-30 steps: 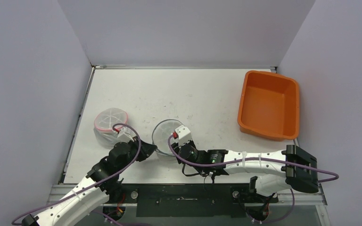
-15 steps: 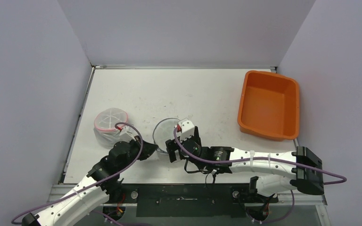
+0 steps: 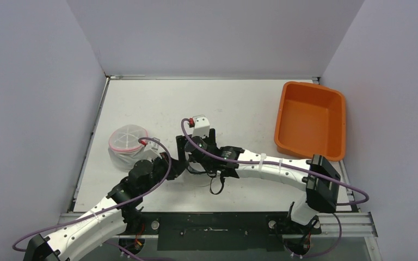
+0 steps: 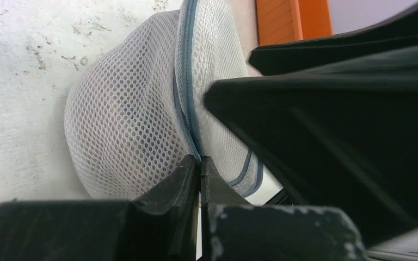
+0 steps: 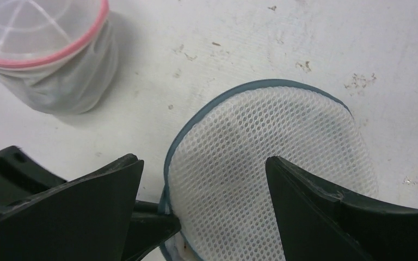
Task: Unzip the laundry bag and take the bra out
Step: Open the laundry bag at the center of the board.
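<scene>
Looking for writing first, we find only the small markings on the arms, too small to read.

We take the orange tub (image 3: 283, 117) as our landmark; it sits at the far right of the table (image 3: 223, 103), and its ribbed wall shows in the left wrist view. The laundry bag (image 5: 261, 163), a round white mesh pouch edged with a grey zip line, lies well to the left of the tub and nearer the arm bases. From above it is almost wholly hidden under the two wrists. Something darker shows faintly through the mesh in the left wrist view, but we cannot tell whether it is the bra. Farther from the tub again stands a second mesh bag (image 3: 126, 142) with a pink rim. It stands apart from the laundry bag, and we cannot make out its contents.

The left gripper (image 4: 200, 168) is pressed fully together on the grey zip line of the laundry bag, on the side away from the tub. We cannot see whether a pull tab lies between its pads. The right gripper (image 5: 202, 166) hangs over the bag with its fingers spread wide, one over the mesh and the other just past the zip edge, gripping nothing.

The table is white, scuffed and speckled with dark marks. Plain grey-lilac walls (image 3: 212, 32) close it in on three sides, one just behind the tub.
</scene>
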Available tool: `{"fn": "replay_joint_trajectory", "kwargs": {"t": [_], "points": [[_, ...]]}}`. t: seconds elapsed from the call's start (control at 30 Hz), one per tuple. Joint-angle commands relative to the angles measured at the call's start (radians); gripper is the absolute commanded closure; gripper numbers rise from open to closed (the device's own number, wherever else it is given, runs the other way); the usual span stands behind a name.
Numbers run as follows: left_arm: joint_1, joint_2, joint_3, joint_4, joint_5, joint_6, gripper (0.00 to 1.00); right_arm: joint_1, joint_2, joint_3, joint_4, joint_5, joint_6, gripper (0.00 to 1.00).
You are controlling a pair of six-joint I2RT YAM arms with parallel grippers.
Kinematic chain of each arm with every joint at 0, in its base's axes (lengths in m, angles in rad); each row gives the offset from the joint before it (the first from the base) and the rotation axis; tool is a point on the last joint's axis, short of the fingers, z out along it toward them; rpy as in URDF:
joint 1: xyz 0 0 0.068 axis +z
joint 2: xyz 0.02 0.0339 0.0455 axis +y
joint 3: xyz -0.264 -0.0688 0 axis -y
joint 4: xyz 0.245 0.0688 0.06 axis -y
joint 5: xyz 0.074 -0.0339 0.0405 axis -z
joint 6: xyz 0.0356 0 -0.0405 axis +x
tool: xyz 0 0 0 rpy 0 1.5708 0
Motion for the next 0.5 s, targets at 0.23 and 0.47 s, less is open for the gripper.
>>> {"fn": "replay_joint_trajectory", "kwargs": {"t": [0.23,0.47], "points": [[-0.019,0.018,0.019,0.131,0.015,0.034,1.00,-0.009,0.128,0.157,-0.142,0.044,0.032,0.28],[-0.019,0.008,0.011,0.118,0.003,0.036,1.00,0.000,0.085,0.121,-0.153,0.083,0.030,0.59]]}}
